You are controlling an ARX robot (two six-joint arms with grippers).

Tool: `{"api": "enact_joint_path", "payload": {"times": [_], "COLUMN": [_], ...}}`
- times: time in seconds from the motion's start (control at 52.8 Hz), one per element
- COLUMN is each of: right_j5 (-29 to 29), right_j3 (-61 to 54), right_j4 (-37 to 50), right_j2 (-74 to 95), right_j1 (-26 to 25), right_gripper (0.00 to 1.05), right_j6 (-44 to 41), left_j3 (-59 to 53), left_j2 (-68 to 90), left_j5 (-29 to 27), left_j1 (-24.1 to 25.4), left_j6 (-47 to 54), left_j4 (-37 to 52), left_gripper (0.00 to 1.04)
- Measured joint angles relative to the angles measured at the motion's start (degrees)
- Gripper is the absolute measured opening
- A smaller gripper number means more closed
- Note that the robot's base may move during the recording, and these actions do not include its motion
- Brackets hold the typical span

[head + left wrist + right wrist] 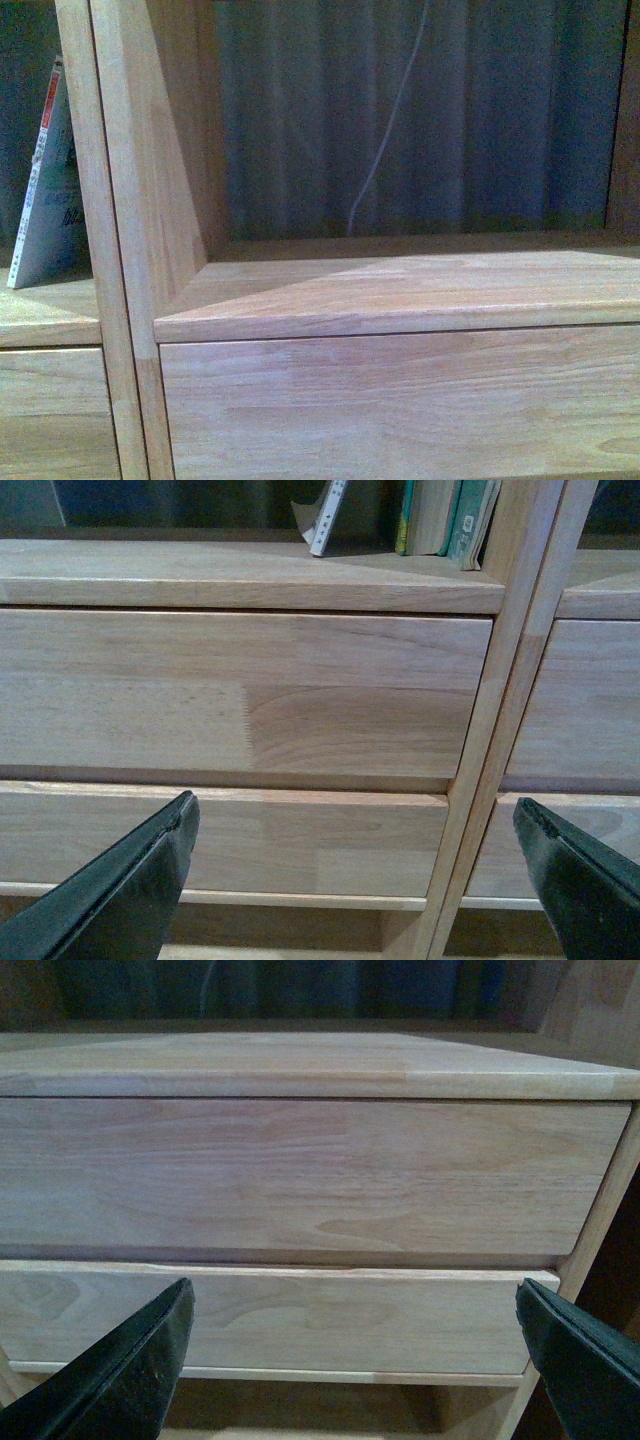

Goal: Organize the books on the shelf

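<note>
The pale wood shelf [400, 290] fills the front view, with a bare right cubby and drawer fronts below. A thin white book [45, 190] with a red-marked spine leans in the left cubby. In the left wrist view the shelf [250, 680] faces me; the leaning white book [325, 520] and several upright books [445, 520] stand in the cubby above the drawers. My left gripper [355, 825] is open and empty before the drawer fronts. My right gripper [355, 1305] is open and empty before the right column's drawers [300, 1170].
A dark curtain [450, 110] hangs behind the backless cubby, with a thin pale cord [385, 130] dangling in front of it. The upright divider [120, 250] separates the two columns. An open space shows under the lower drawers [300, 1405].
</note>
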Motion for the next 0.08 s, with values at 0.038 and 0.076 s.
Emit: {"api": "enact_joint_path", "payload": {"times": [0.038, 0.076], "right_j5": [0.02, 0.0], "right_j3": [0.0, 0.0], "right_j4": [0.0, 0.0], "right_j2": [0.0, 0.0], "right_j1": [0.0, 0.0], "right_gripper": [0.98, 0.98], "right_j6": [0.0, 0.0], "left_j3": [0.0, 0.0], "left_j2": [0.0, 0.0], "left_j5": [0.0, 0.0], "left_j1": [0.0, 0.0], "left_j6": [0.0, 0.02], "left_j4": [0.0, 0.0], "left_gripper": [0.97, 0.97]}}
